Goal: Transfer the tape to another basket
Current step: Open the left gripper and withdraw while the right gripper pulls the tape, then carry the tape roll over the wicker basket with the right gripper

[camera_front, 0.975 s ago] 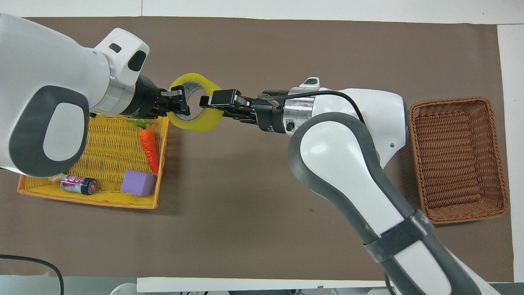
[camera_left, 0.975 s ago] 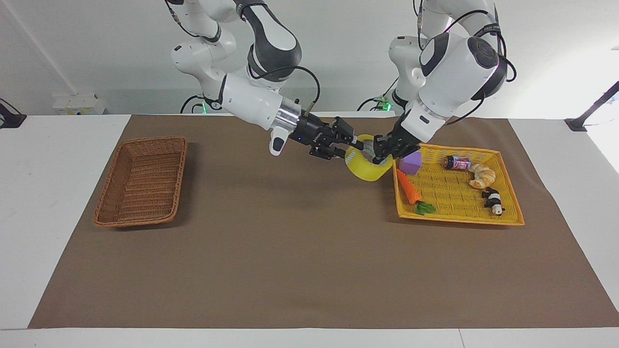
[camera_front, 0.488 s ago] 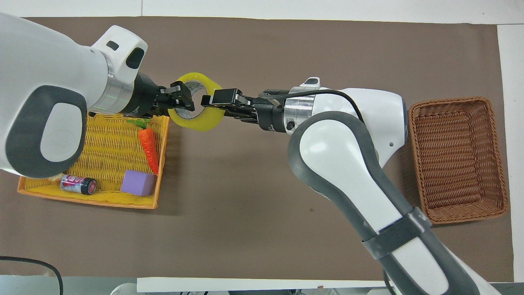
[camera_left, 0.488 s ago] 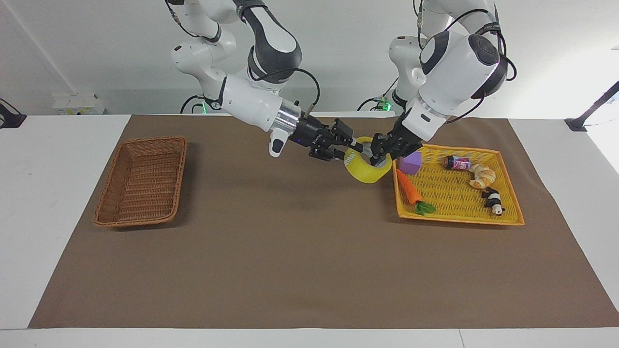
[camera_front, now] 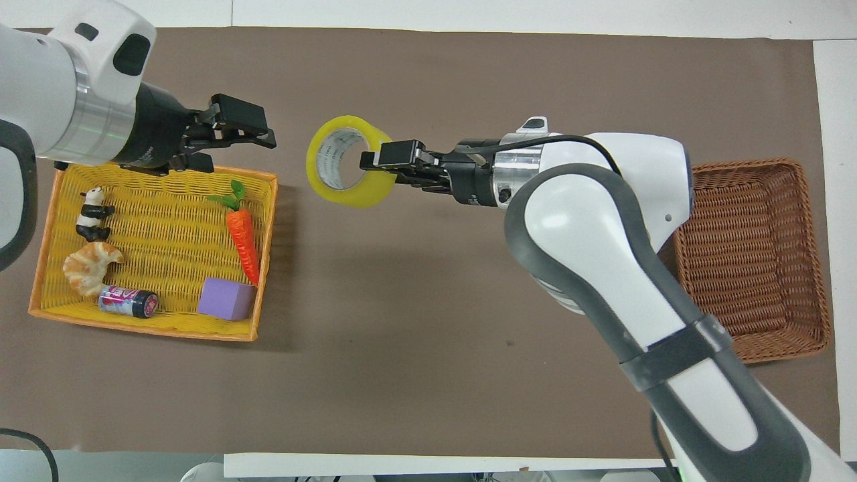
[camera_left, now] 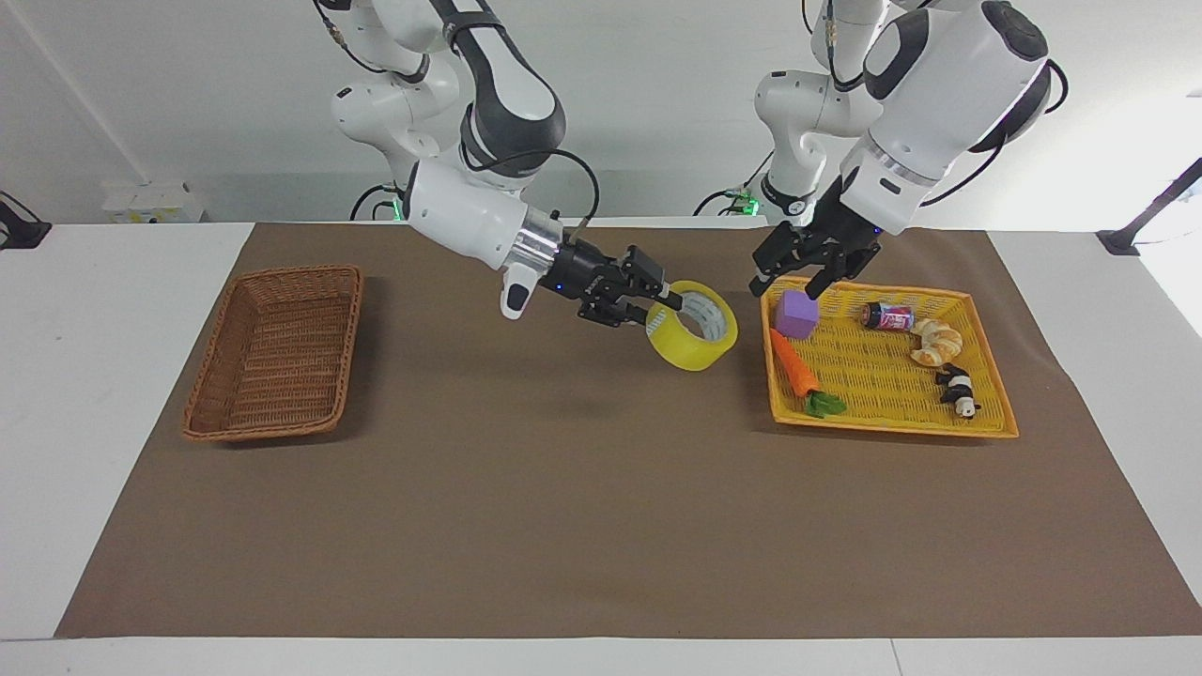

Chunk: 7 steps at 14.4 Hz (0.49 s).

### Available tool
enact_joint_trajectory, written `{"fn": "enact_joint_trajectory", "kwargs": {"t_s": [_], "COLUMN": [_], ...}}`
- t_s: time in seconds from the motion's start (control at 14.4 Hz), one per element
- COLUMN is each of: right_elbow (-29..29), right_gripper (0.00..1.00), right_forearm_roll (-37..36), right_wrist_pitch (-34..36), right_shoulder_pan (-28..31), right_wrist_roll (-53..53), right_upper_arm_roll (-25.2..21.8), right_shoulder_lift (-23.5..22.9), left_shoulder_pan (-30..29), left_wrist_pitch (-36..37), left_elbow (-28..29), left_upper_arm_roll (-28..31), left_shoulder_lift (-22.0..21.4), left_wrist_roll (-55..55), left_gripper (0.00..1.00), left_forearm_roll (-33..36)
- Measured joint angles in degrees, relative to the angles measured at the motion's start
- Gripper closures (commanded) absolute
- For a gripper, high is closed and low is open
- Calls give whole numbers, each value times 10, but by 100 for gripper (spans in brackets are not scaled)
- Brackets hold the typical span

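Now, step in hand: the tape is judged to be mid-carry toward the wicker basket, which lies well apart at the right arm's end of the table.
Tape location: it is held in the air over the bare brown mat, between the yellow tray and the wicker basket, nearer the tray.
Right pincer: it is clamped on the roll's wall, one finger inside the core and one outside, as is seen from overhead.
Left pincer: its fingers are spread apart and empty, over the tray's edge farthest from the robots, near the carrot's leaves; this arm is taken to be waiting.
Right arm pose: the forearm is stretched low and nearly level across the table's middle, wrist pointed toward the left arm's end, roll tilted with its opening partly up.
How it is best done: the roll should be kept level and high enough that the basket's rim is cleared, the swing made smoothly since only one wall is gripped.
Release: it should be made only once the roll is low inside the basket.
Risk: the roll could slip or pivot on the thin wall.
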<state>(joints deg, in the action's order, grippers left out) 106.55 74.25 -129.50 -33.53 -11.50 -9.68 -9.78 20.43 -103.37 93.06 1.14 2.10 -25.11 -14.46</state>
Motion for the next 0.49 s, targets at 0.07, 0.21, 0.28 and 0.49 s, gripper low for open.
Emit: {"fn": "enact_joint_trajectory", "kwargs": {"t_s": [0.07,0.21,0.28,0.49], "right_elbow": [0,0,0,1], "right_gripper": [100,100,100,100], "right_forearm_roll": [-22,-66,-86,-176], "right_wrist_pitch": [39,125,166,277], "right_shoulder_pan": [30,101,138,253], "right_wrist_roll": [-8,-36,-53,-103], "right_upper_arm_roll": [-1,-3,-5,-8], "right_shoulder_lift": [1,6,9,15], "left_shoulder_pan": [-9,-36,-59,-145], "left_wrist_pitch": [8,16,19,24], "left_elbow": [0,0,0,4], "left_upper_arm_roll": [1,2,2,6], "left_shoulder_lift": [0,0,0,0], "left_wrist_roll": [2,23,48,166], "left_gripper": [1,1,1,0], "left_forearm_roll": [27,67,75,84]}}
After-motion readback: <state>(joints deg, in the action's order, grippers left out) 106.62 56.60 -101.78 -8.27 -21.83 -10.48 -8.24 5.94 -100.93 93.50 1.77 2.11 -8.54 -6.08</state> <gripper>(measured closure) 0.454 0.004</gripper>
